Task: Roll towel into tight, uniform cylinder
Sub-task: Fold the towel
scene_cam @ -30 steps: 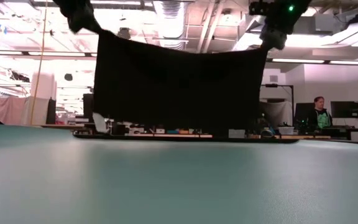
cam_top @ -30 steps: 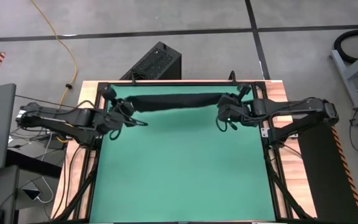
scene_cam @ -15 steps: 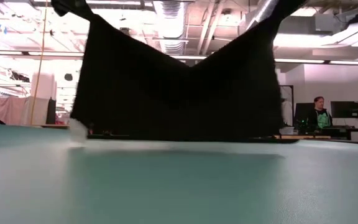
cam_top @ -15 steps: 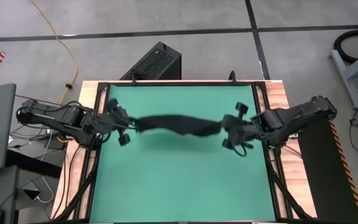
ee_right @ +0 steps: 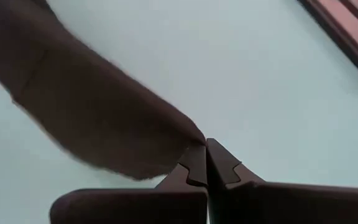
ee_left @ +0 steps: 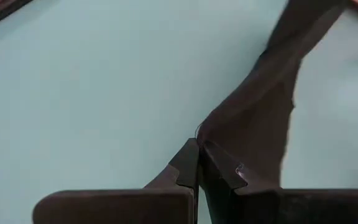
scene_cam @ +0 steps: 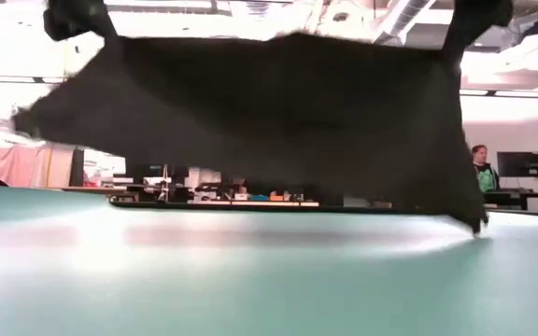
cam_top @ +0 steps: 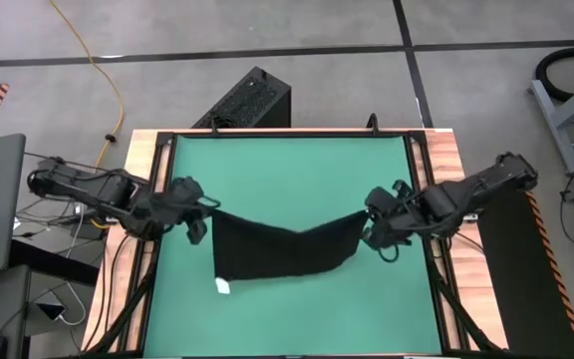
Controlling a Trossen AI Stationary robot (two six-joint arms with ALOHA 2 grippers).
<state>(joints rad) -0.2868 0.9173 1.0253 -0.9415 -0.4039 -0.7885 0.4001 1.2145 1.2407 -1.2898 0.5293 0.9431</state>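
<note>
Left gripper and right gripper, each clamped tight on one upper corner of the towel, hold the black cloth stretched between them above the green mat of the worktop. Its free edge, with the white tag, billows toward the near side. Rolling has not begun: no turn is formed, so laying flat and the whole roll apparently remain.
</note>
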